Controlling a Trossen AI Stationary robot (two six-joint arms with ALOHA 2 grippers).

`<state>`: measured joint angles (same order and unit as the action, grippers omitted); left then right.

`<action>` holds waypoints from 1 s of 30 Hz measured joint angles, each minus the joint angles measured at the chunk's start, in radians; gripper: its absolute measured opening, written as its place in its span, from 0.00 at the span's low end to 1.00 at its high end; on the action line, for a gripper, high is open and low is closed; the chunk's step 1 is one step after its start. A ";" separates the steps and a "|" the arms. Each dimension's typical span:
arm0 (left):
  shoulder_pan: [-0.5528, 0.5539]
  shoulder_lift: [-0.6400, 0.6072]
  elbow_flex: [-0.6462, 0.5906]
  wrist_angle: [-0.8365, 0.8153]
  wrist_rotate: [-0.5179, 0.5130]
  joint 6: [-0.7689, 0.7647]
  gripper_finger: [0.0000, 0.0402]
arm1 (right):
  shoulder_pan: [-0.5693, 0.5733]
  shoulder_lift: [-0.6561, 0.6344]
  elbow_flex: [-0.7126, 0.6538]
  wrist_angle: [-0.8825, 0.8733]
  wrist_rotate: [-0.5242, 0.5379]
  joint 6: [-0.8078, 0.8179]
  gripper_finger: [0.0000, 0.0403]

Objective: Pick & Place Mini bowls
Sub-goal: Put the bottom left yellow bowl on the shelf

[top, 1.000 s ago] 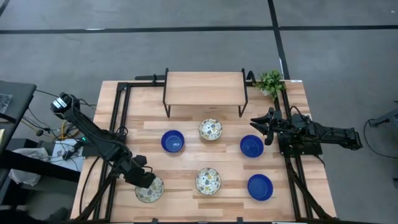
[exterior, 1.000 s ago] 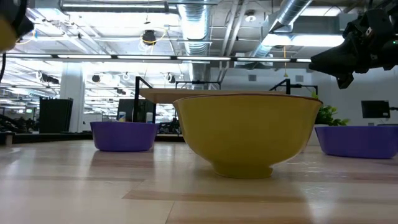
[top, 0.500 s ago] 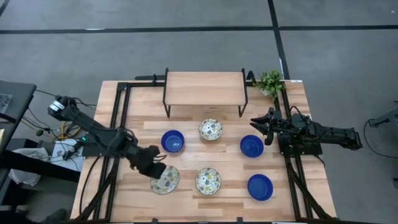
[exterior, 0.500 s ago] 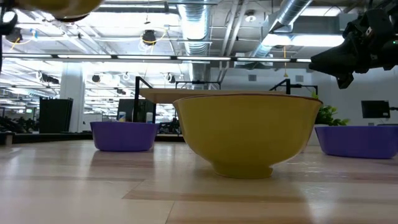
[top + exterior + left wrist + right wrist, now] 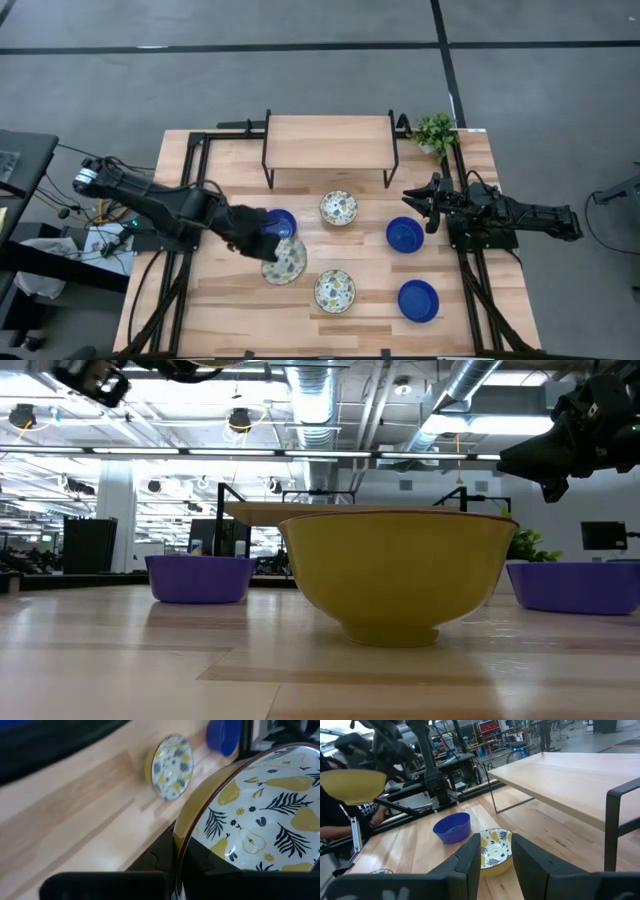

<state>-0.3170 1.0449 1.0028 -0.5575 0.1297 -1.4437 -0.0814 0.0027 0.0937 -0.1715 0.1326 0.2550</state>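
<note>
High view: the left gripper point(image 5: 262, 243) sits a little toward 9 o'clock of the table's centre, clamped on the rim of a patterned bowl point(image 5: 285, 261) held above the tabletop point(image 5: 350, 325). A blue bowl point(image 5: 283, 221) lies partly under the gripper, at about 12 o'clock of the held bowl. A second patterned bowl point(image 5: 339, 208) rests just in front of the raised shelf point(image 5: 328, 141), and a third patterned bowl point(image 5: 334, 290) sits at 6 o'clock of it. Two more blue bowls, one point(image 5: 404, 235) at 3 o'clock and one point(image 5: 418, 300) at 4 o'clock, lie on the right side. The right gripper point(image 5: 411, 196) waits at the table's 3 o'clock edge, fingers narrowly parted and empty, near a small plant point(image 5: 434, 131).

Low view: a yellow-sided bowl point(image 5: 394, 573) fills the middle, with purple-blue bowls at 9 o'clock point(image 5: 199, 578) and 3 o'clock point(image 5: 577, 585). The right gripper point(image 5: 530, 460) hangs at 2 o'clock.

Left wrist view: the held bowl point(image 5: 255, 815) shows its pear-and-leaf inside, its rim pinched between the dark fingers point(image 5: 165, 857). Another patterned bowl point(image 5: 170, 766) and a blue one point(image 5: 224, 736) lie beyond.

Right wrist view: the fingers point(image 5: 472, 857) stand apart, framing a patterned bowl point(image 5: 494, 851); a blue bowl point(image 5: 452, 827) sits behind it, and the carried bowl point(image 5: 354, 785) hangs in the air at 10 o'clock.
</note>
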 joint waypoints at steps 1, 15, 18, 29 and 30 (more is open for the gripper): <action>0.015 0.004 0.005 0.000 -0.001 0.012 0.03 | 0.000 0.000 0.000 0.000 0.000 0.000 0.24; 0.207 0.134 0.173 0.002 0.109 0.285 0.03 | 0.000 0.000 0.000 0.000 0.000 0.000 0.24; 0.245 0.185 0.206 -0.002 0.139 0.354 0.03 | 0.000 0.000 0.000 0.000 0.000 0.000 0.24; 0.364 0.340 0.300 -0.003 0.204 0.577 0.03 | 0.000 0.000 0.000 0.000 0.000 0.000 0.24; 0.375 0.349 0.310 -0.002 0.204 0.595 0.03 | 0.000 0.000 0.000 0.000 0.000 0.000 0.24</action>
<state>0.0577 1.3941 1.3130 -0.5594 0.3338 -0.8489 -0.0812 0.0025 0.0938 -0.1715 0.1326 0.2550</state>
